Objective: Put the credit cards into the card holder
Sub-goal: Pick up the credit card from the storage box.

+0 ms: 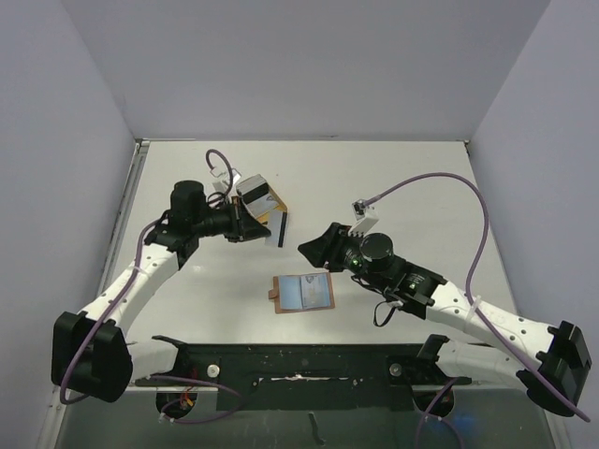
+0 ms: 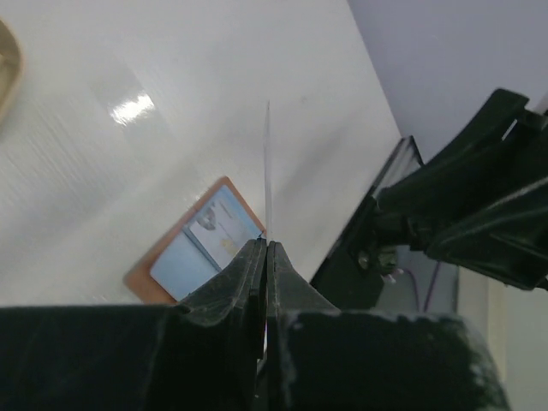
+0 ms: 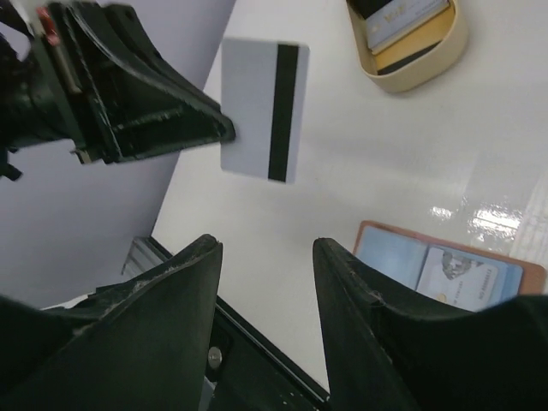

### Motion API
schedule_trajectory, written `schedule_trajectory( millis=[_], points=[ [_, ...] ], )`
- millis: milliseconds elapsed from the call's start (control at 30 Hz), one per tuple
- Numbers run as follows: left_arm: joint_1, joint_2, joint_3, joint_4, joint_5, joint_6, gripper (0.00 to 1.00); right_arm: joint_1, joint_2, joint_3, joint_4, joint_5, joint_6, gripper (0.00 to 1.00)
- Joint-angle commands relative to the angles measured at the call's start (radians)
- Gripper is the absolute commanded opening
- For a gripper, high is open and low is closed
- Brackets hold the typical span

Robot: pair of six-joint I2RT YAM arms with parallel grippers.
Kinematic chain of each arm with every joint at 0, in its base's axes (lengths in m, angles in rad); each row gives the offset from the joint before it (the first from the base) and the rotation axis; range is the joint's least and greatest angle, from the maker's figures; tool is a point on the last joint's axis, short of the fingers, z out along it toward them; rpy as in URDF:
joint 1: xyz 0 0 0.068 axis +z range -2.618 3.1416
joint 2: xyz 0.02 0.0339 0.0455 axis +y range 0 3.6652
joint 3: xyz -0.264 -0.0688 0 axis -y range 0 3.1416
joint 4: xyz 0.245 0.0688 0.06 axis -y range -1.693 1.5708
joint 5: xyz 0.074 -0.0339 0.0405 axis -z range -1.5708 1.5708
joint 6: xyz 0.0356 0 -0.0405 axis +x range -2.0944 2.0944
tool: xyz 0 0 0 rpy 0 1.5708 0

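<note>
Two hands are over the white bench (image 1: 393, 178), with one card holder, one tray and several credit cards.

The left hand (image 2: 265, 248) has its two fingers pressed together on one card (image 3: 257, 107), gripping it by one edge. The card is held tilted in the air, clear of the bench. The right wrist view shows it as pale with a single black stripe. The left wrist view sees it edge-on, as a thin line rising from the fingertips. It hangs a little left of the bench's middle, between the tray and the card holder.

The right hand (image 3: 265, 265) has its two fingers spread apart with nothing between them. It hovers near the middle of the bench, just beside the held card and on the far side of the card holder.

The single card holder (image 1: 304, 292) lies open and flat, close to the near edge and about midway between the left and right edges. Its brown border frames a blue-grey inside. One pocket seems to hold a printed card (image 3: 454, 272), though I cannot tell how deep it sits.

The one tan oval tray (image 3: 428, 70) sits farther toward the far edge, partly under the left hand in the top view. At least two cards show inside it: a pale blue-grey one (image 3: 407, 21) and a yellow one (image 3: 411, 47) under it, with a black stripe at the frame's edge. Whether more are stacked below cannot be told.
</note>
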Motion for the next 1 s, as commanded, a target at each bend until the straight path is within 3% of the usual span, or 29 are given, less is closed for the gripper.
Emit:
schedule_trajectory(
  millis=[0,233,400,600,767,833,967],
  points=[
    [0.0,-0.111,-0.102,0.235,0.195,-0.203,0.0,-0.001,-0.03,0.006,0.175,0.0,0.032,0.5],
    [-0.003,-0.184,-0.338,0.717,0.304,-0.589,0.0,-0.007,0.037,0.055,0.181,-0.016,0.041,0.49],
    [-0.005,-0.203,-0.417,0.825,0.32,-0.676,0.0,-0.024,0.065,0.067,0.208,-0.066,0.048,0.43],
    [-0.007,-0.196,-0.476,0.937,0.324,-0.746,0.0,-0.024,0.085,0.067,0.246,-0.115,0.039,0.24],
    [-0.009,-0.175,-0.526,1.095,0.323,-0.849,0.0,-0.026,0.103,0.063,0.252,-0.138,0.06,0.28],
    [-0.009,-0.164,-0.532,1.118,0.325,-0.86,0.0,-0.026,0.109,0.064,0.261,-0.151,0.057,0.23],
    [-0.009,-0.157,-0.539,1.112,0.317,-0.861,0.0,-0.026,0.101,0.054,0.269,-0.149,0.046,0.01]
  ],
)
